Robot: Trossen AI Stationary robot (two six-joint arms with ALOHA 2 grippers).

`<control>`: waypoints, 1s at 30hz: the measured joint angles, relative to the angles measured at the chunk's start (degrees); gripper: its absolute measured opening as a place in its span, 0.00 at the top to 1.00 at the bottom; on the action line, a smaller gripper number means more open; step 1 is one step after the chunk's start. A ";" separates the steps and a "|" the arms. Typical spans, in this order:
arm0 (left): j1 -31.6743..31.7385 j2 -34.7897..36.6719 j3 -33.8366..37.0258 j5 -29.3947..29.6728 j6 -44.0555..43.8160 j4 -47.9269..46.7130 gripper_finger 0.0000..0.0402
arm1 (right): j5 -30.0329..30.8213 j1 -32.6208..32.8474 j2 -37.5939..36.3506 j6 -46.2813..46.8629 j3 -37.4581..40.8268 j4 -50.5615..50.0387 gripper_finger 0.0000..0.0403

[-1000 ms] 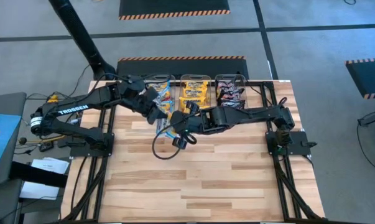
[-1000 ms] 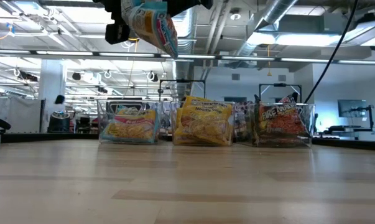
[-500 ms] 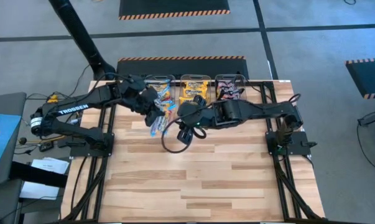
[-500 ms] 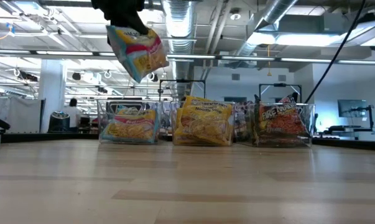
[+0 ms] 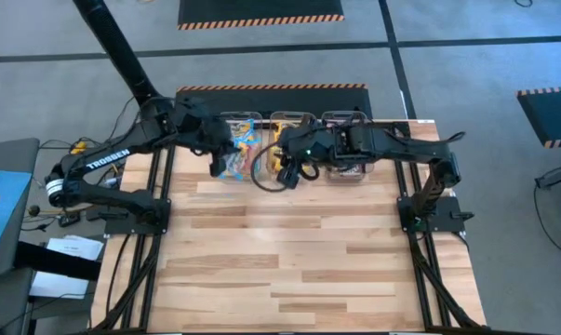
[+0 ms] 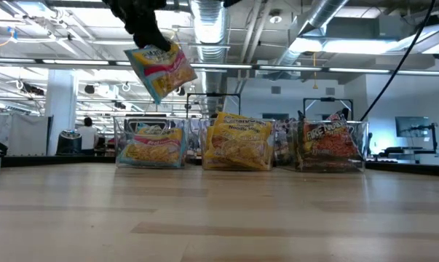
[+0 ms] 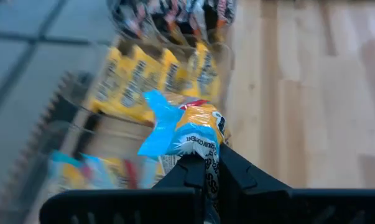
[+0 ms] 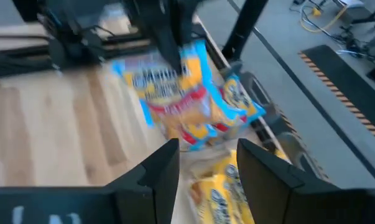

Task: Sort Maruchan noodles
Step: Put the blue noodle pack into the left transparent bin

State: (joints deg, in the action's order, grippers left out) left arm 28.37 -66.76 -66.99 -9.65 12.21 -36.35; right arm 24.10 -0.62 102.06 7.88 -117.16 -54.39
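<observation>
The left gripper (image 7: 211, 167) clenches a light blue-pink packet (image 6: 160, 69) in the air above the left bin (image 6: 151, 143). Three clear bins line the table's (image 5: 299, 251) far edge. The right gripper (image 8: 207, 163) hangs spread and empty over the yellow packets (image 5: 292, 140), partly hiding them.

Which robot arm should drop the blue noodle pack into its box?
The left. Its gripper is already shut on the blue packet, held in the air near the left bin that holds matching packets. The right gripper is open and holds nothing.
</observation>
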 joint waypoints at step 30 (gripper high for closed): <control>8.33 -11.62 -5.78 -2.71 38.08 -10.51 1.00 | -0.22 -8.49 0.37 -0.90 0.02 -8.66 0.55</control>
State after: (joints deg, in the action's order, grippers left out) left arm 36.71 -78.38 -72.77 -12.36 50.29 -46.86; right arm 23.88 -9.12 102.43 6.98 -117.14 -63.05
